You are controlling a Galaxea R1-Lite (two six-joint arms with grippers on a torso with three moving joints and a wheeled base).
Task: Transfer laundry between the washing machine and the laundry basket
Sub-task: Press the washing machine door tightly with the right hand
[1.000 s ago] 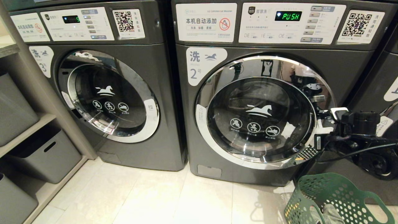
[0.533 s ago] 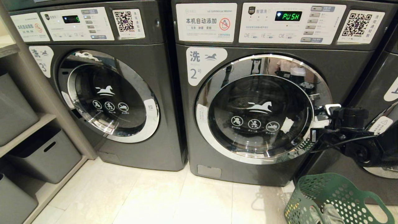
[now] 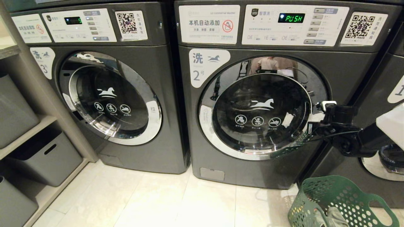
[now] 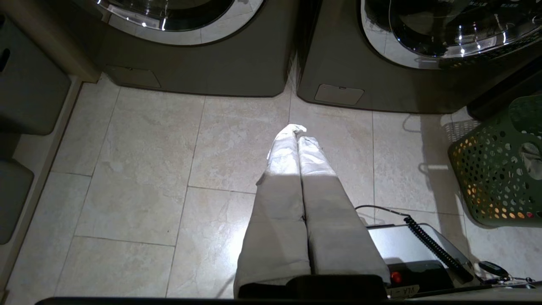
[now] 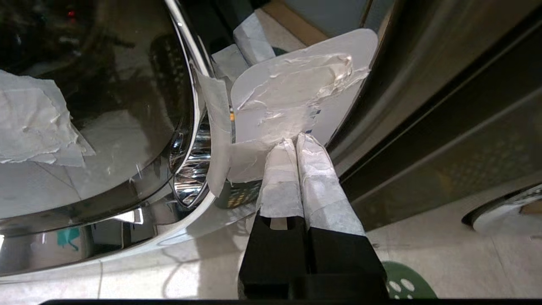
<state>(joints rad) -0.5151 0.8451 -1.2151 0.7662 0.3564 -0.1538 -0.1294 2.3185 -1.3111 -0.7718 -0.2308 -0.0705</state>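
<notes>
1. The washing machine marked "2" stands centre, its chrome-ringed door pushed shut.
2. The right claw, pressed together, touches the white tab at the door's edge.
3. The laundry basket sits on the floor, lower right.
4. The left claw, pressed together, hangs over the floor tiles.

Pale tiled floor carries washing machine, the like machine marked "3" and green laundry basket.
</notes>
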